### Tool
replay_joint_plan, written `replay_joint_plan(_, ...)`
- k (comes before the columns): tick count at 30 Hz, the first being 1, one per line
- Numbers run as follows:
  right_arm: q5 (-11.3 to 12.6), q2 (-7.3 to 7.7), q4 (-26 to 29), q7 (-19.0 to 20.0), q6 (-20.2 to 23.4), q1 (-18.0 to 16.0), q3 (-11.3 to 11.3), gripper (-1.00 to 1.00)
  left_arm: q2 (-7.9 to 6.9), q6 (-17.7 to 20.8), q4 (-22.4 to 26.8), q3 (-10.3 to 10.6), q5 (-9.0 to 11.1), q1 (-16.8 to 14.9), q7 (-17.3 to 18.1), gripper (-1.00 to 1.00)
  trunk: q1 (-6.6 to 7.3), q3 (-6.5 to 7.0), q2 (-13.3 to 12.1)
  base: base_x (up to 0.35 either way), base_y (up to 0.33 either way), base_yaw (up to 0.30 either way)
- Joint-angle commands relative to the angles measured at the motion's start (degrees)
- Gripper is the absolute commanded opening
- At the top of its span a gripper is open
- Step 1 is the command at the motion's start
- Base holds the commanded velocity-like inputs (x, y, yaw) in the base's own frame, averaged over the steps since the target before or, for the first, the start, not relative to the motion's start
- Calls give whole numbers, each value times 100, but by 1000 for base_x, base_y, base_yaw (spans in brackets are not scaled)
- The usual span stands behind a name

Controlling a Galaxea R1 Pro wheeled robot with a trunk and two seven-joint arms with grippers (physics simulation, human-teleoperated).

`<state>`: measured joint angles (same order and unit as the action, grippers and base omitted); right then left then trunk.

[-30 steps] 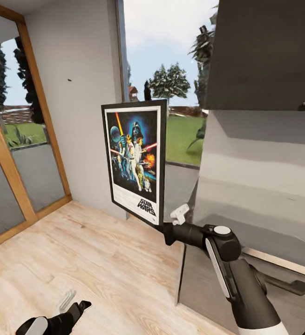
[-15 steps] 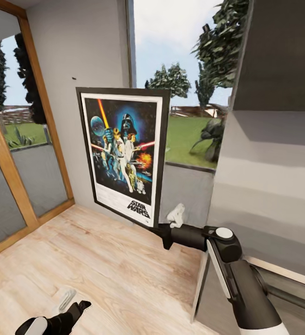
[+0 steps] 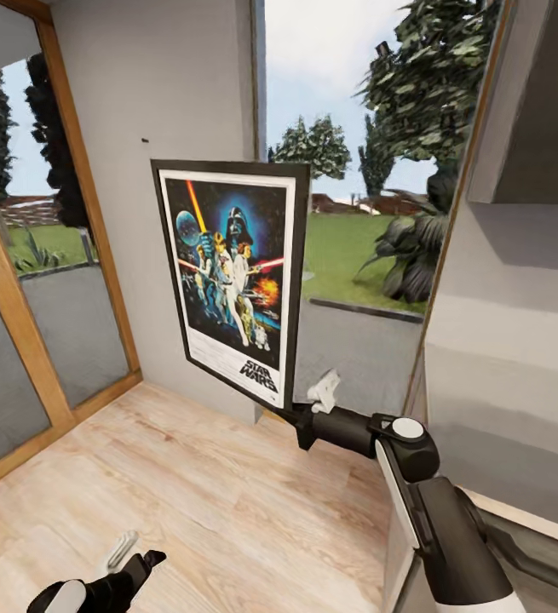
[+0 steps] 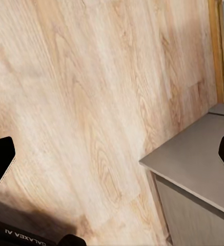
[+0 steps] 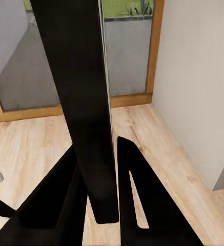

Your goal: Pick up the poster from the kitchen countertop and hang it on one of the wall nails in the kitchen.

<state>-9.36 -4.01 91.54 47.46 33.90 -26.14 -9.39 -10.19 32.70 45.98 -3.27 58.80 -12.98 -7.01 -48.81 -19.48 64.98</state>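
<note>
Nearest, the left hand (image 3: pixel 134 558) hangs low over the wooden floor (image 3: pixel 227 502), fingers parted and empty; its wrist casing reads "GALAXEA AI". Beyond, the right hand (image 3: pixel 291 415) is clenched on the lower corner of the poster (image 3: pixel 232 277), held upright in the air, logo "STAR WARS". Pick-up appears done; hanging remains. Farthest, the wall nail (image 3: pixel 145 140) sits above-left of the poster, well apart.

"star wars" logo at foot of the poster (image 3: pixel 232 277), "galaxea ai" on left arm casing (image 4: pixel 19 233)
</note>
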Motion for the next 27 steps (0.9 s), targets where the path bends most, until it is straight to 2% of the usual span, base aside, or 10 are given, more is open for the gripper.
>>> replay_joint_plan(1, -30, -1, 7, 50, 33, -4, 5, -100, 0, 26, 8, -5, 61, -2, -47, 100, -3, -7, 5, 267, 266, 0)
replay_joint_plan(21, -59, -12, 2, 13, -20, -10, -19, -100, 9, 17, -44, -7, 62, -2, -46, 100, -3, -7, 5, 267, 266, 0)
replay_joint_plan(27, -59, -37, -461, 5, 168, -392, -17, -100, 28, 10, -45, -3, 81, -2, -37, 100, -3, -7, 5, 267, 266, 0)
